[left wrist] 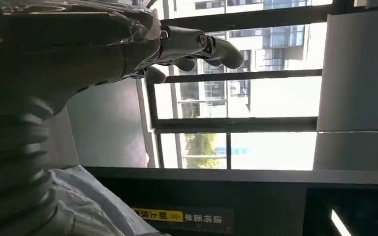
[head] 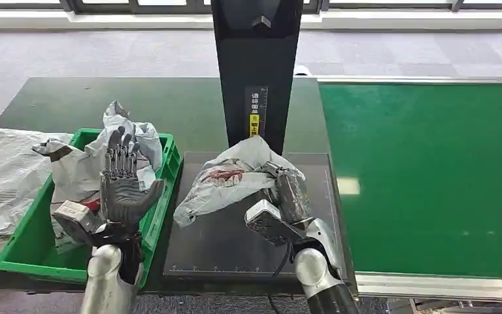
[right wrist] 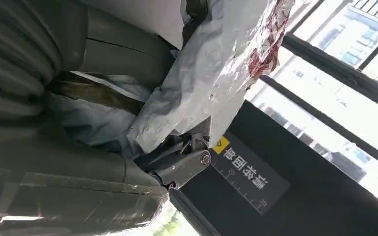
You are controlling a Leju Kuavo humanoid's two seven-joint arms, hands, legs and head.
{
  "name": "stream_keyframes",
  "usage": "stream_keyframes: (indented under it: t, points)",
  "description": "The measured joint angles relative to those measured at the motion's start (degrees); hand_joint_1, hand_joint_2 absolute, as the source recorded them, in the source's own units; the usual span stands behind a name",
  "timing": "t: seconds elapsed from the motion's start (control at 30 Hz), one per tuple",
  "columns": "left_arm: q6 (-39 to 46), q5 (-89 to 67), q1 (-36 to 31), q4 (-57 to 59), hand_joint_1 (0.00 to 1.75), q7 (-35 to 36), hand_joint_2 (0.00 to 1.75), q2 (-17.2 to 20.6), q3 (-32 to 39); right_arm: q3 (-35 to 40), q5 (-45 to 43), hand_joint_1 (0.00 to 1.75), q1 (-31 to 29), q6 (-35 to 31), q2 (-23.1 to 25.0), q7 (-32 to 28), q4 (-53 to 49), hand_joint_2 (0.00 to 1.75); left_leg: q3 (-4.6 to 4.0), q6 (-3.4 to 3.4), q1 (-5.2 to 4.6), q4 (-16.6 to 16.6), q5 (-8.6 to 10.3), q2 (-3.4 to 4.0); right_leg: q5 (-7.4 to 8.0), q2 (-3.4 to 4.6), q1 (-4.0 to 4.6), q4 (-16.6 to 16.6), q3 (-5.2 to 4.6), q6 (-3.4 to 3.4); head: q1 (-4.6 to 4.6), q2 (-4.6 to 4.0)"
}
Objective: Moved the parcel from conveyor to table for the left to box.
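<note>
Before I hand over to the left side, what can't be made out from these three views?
- Right hand fingers: head view, hidden behind the crumpled grey plastic parcel with red print; right wrist view, the bag covers them.
- Parcel contents: opaque wrap.
- Floor of the green plastic crate: head view, covered by white bags and the raised left hand.
- Yellow label on the black post: lower end hidden by the parcel.
- Green conveyor belt: cut off by the frame edge.

A white-grey parcel (head: pixel 229 178) with a red print, a bright green crate (head: pixel 160 216), a green conveyor belt (head: pixel 425 176), a dark tabletop (head: pixel 170 104).
</note>
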Motion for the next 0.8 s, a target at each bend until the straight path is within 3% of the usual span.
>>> stream_keyframes:
  t: [0.03, 0.1, 0.47, 0.8]
  points:
    - [0.02, 0.0, 0.0, 0.04, 0.0, 0.0, 1.75, 0.0, -0.07, 0.0, 0.24, 1.75, -0.05, -0.53, 0.0, 0.28, 0.37, 1.75, 0.0, 0.0, 0.0, 0.0, 0.0, 0.0, 0.0, 0.0, 0.0, 0.0, 0.0, 0.0, 0.0, 0.0]
    - [0.2, -0.02, 0.0, 0.02, 0.0, 0.0, 1.75, 0.0, -0.22, -0.02, 1.83, 0.0, -0.15, -2.44, 0.0, 1.09, 1.11, 1.75, 0.0, 0.0, 0.0, 0.0, 0.0, -0.01, 0.0, 0.0, 0.0, 0.0, 0.0, 0.0, 0.0, 0.0]
    - [1.16, -0.02, 0.08, -0.61, 0.0, 0.0, 1.75, 0.0, -0.31, -2.1, 10.79, 0.0, 0.19, -13.2, 0.02, 8.63, 1.86, 1.75, 0.0, 0.0, 0.0, 0.0, 0.0, 0.01, 0.0, 0.0, -0.01, 0.0, 0.0, 0.0, 0.0, -0.02]
    - [1.22, -0.02, 0.08, -0.63, 0.0, 0.0, 1.75, 0.0, -0.31, -3.5, 11.45, 0.0, 0.54, -13.88, 0.02, 8.65, 1.68, 1.75, 0.0, 0.0, 0.0, 0.0, 0.0, 0.0, 0.0, 0.0, 0.0, 0.0, 0.0, 0.0, 0.0, 0.0]
